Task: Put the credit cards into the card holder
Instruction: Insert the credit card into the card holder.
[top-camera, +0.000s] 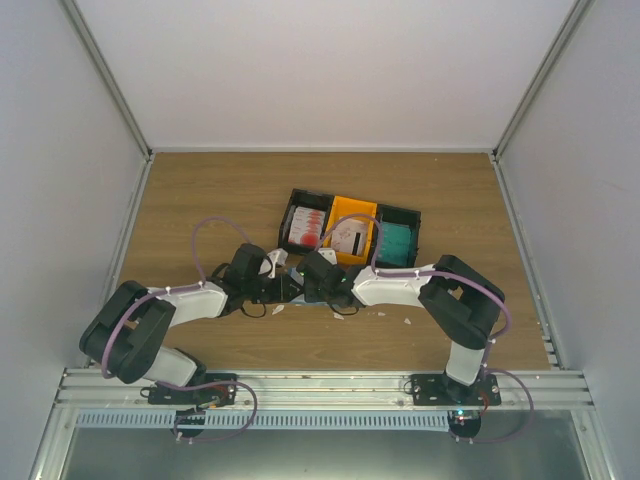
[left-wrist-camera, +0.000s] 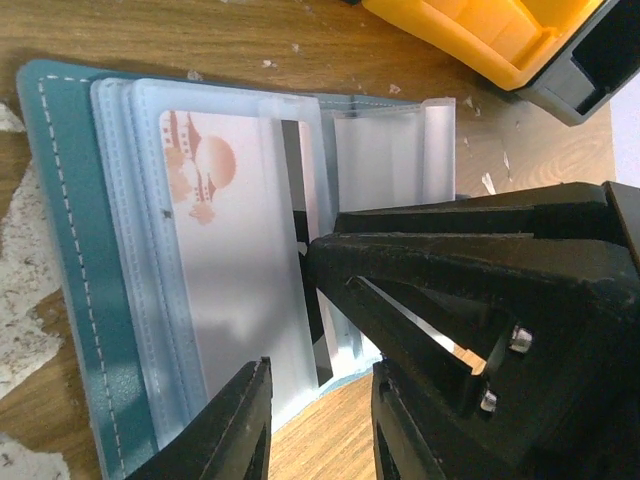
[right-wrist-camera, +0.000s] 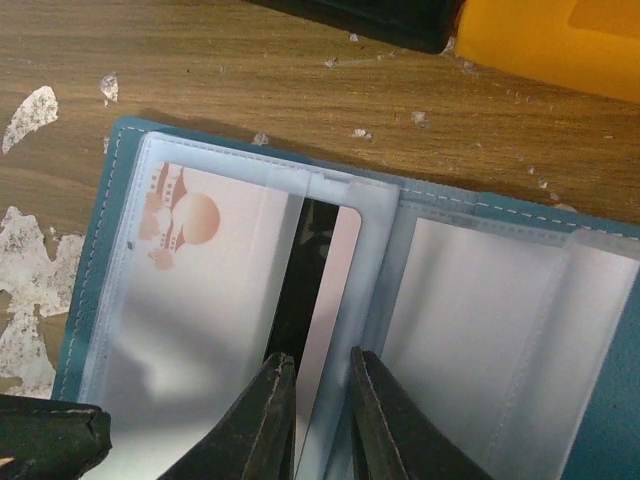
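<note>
Left arm (top-camera: 190, 300) and right arm (top-camera: 400, 285): both reached inward, wrists low; grippers (top-camera: 285, 285) met mid-table, fingers (right-wrist-camera: 270, 420) narrowly parted.

Card (right-wrist-camera: 215, 290) lies in the open card holder (right-wrist-camera: 95, 250), before 3 bins (top-camera: 352, 230).

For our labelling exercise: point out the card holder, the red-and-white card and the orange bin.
card holder (right-wrist-camera: 92, 250): right wrist view, teal left border.
red-and-white card (right-wrist-camera: 180, 215): right wrist view, red print.
orange bin (left-wrist-camera: 470, 30): left wrist view, side wall.
</note>
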